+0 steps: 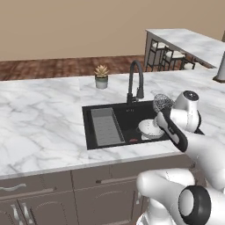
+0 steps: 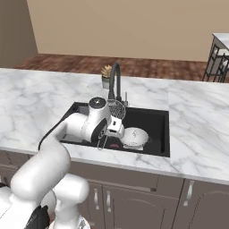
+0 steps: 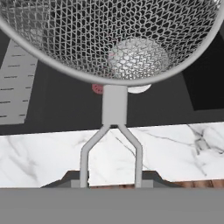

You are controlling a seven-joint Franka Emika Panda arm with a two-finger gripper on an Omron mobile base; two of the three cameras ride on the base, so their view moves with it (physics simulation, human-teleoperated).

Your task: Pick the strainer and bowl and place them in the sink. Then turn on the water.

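While clamped by its thin wire handle in the pincer [image 3: 111, 183], small round silver wire-mesh strainer [image 3: 109, 37] hangs above black rectangular sink [image 1: 127, 115]; white perforated dome [image 1: 150, 128] lies inside, on the basin floor.

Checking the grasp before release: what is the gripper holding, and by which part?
The gripper holds the strainer by its wire handle, above the sink.

A plain tan wall [image 1: 66, 26] stood behind a reddish-brown wood floor [image 1: 52, 67]. White marble counter [image 1: 39, 110] topped grey-brown cabinets [image 1: 57, 197]. A second marble counter [image 1: 189, 41] stood at right, with dark-framed stools [image 1: 169, 56] beneath.
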